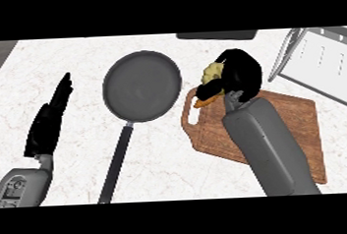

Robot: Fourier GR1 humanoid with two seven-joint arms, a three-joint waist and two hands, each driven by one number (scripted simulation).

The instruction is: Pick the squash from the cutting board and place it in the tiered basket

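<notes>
A yellow squash (215, 71) with an orange end shows partly under my right hand (238, 74), whose black fingers are curled round it. Hand and squash are above the far left corner of the wooden cutting board (293, 128); I cannot tell whether the squash touches the board. Much of the squash is hidden by the hand. The tiered basket (320, 58), a white wire-framed shelf, stands at the far right, just beyond the board. My left hand (49, 122) rests at the left with straight fingers, holding nothing.
A grey frying pan (142, 86) lies left of the board, its black handle (117, 163) pointing toward me. A dark object (216, 35) sits at the counter's far edge. White marbled counter (65, 59) lies around them.
</notes>
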